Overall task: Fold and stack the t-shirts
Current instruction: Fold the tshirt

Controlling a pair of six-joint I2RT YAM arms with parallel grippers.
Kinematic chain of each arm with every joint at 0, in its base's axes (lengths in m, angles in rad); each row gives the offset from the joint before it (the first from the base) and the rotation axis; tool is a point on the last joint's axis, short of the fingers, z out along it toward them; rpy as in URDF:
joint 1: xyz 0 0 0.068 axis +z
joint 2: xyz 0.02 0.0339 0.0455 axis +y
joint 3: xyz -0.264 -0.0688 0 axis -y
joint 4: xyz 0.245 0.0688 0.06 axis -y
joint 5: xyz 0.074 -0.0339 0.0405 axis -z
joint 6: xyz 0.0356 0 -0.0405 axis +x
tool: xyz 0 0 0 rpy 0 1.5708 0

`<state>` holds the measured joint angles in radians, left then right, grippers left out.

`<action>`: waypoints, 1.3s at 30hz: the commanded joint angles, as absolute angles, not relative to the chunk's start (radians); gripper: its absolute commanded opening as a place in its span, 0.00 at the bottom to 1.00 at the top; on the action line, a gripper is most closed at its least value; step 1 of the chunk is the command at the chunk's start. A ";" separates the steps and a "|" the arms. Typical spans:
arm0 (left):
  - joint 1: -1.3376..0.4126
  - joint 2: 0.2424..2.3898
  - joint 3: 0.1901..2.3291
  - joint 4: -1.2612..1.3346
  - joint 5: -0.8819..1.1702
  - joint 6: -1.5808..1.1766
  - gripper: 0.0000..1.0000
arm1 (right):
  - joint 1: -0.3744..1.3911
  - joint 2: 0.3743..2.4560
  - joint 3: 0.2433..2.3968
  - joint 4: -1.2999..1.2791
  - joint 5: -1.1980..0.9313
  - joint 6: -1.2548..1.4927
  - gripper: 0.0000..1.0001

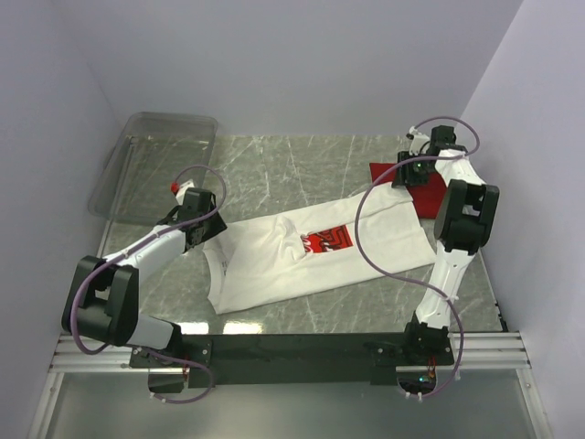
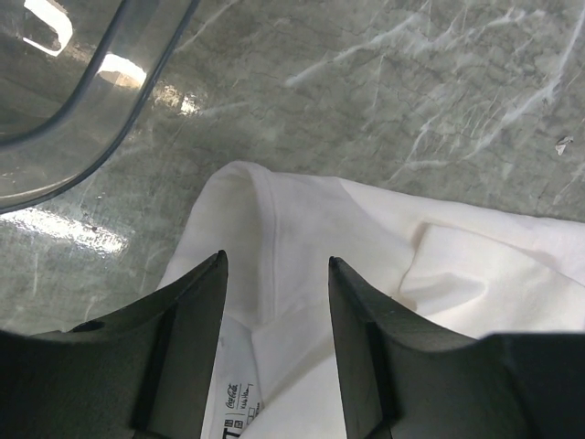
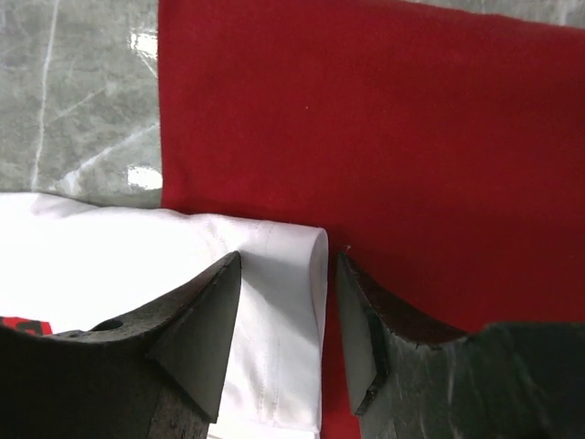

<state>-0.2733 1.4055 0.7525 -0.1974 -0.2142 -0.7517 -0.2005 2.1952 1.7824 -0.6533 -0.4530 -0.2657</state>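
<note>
Half done at most: the red t-shirt point(image 1: 431, 190) lies a flat, seemingly folded rectangle at the worktop's point(image 1: 302, 165) far right, the white t-shirt point(image 1: 274, 261) spread unfolded at centre, its long axis running near-left to far-right, neck label point(image 2: 236, 402) leftward, left pincer point(image 2: 276, 261) and right pincer point(image 3: 290, 258) both gaping over its ends.

i see a white t-shirt point(image 1: 274, 267) mid-frame with a red square graphic point(image 1: 327, 240), a plain red t-shirt point(image 3: 411, 137) at upper right, a grey table point(image 1: 302, 160) veined white like marble, and a clear bin point(image 1: 155, 151) at upper left.
</note>
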 commanded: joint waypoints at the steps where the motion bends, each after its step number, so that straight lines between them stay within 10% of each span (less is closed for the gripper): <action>1: -0.270 1.416 0.782 -0.167 -0.238 -0.735 0.54 | -0.195 2.217 1.828 -0.663 -0.456 -0.265 0.54; 7: -0.270 1.437 0.790 -0.161 -0.242 -0.732 0.54 | -0.196 2.235 1.844 -0.683 -0.494 -0.268 0.50; 17: -0.270 1.477 0.815 -0.155 -0.247 -0.723 0.47 | -0.230 2.106 1.769 -0.609 -0.520 -0.259 0.11; 35: -0.270 1.607 0.896 -0.140 -0.225 -0.693 0.41 | -0.256 2.025 1.700 -0.595 -0.575 -0.261 0.04; 39: -0.270 1.647 0.934 -0.140 -0.224 -0.686 0.17 | -0.256 1.994 1.680 -0.595 -0.584 -0.264 0.04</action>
